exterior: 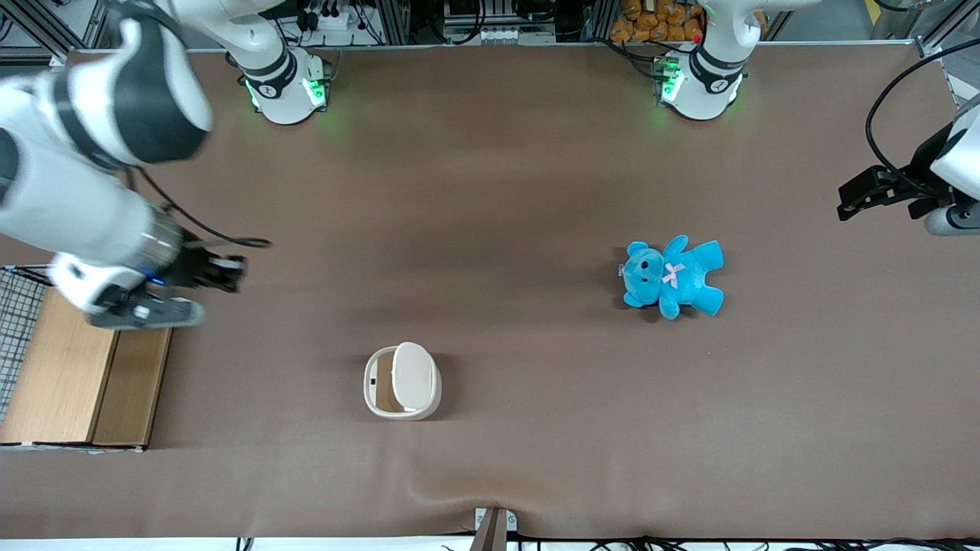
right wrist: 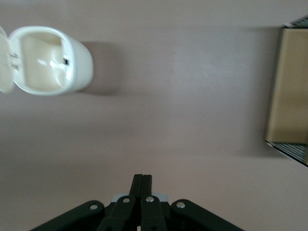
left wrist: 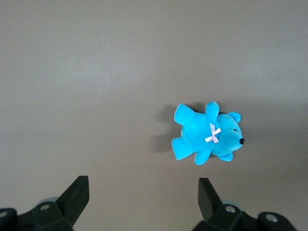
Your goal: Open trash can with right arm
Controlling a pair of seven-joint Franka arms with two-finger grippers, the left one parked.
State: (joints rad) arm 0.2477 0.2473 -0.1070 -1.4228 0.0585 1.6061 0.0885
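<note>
The cream-white trash can (exterior: 383,404) stands on the brown table, nearer to the front camera than my gripper. Its flat lid (exterior: 413,374) is swung up and stands open, and the cream inside shows beside it. The right wrist view shows the trash can (right wrist: 79,62) with its mouth uncovered and the lid (right wrist: 4,67) tipped back. My right gripper (exterior: 234,274) hangs over the table toward the working arm's end, well apart from the can. The gripper (right wrist: 142,178) is shut, its two fingers pressed together with nothing between them.
A wooden-topped wire crate (exterior: 76,383) (right wrist: 288,86) sits at the working arm's end of the table, close under my arm. A blue teddy (exterior: 672,275) (left wrist: 207,137) lies toward the parked arm's end. A clamp (exterior: 494,526) sticks up at the table's front edge.
</note>
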